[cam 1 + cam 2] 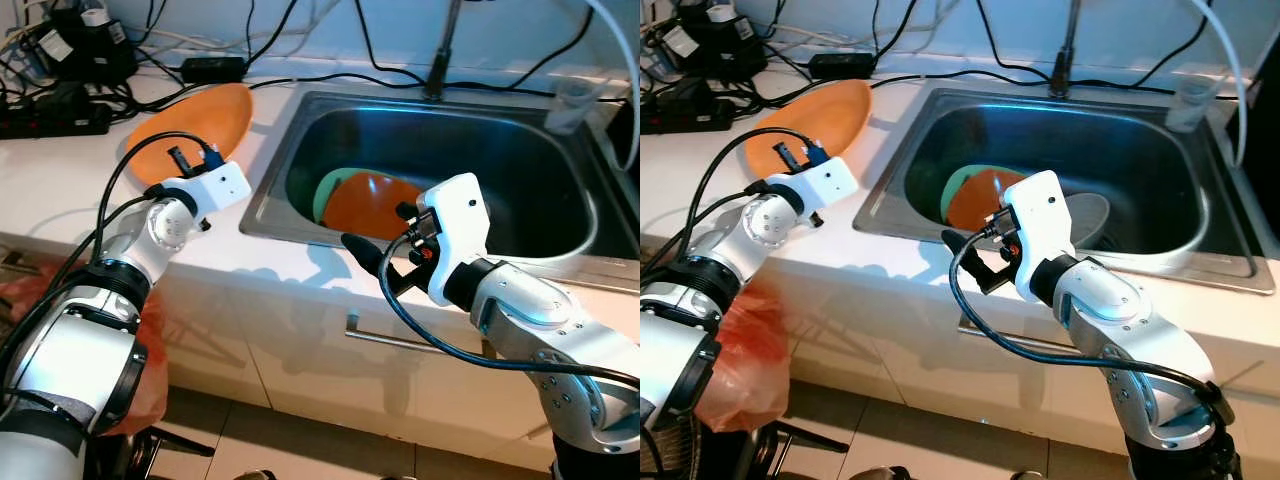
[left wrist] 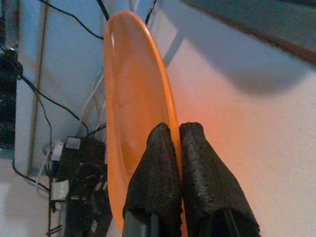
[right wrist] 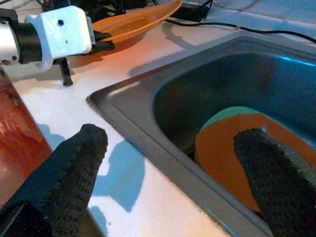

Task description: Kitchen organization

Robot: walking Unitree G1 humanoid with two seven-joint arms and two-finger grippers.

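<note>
Countertop (image 1: 60,190) white, steel sink (image 1: 300,135) — left gripper (image 2: 178,148) jaws clamping orange plate (image 2: 133,98), right gripper (image 3: 168,163) apart.

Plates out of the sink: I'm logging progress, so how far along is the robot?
One orange plate is out over the counter, pinched at its rim by the left gripper. The right gripper hovers open at the sink edge. Left: an orange plate atop a green plate in the basin.
</note>
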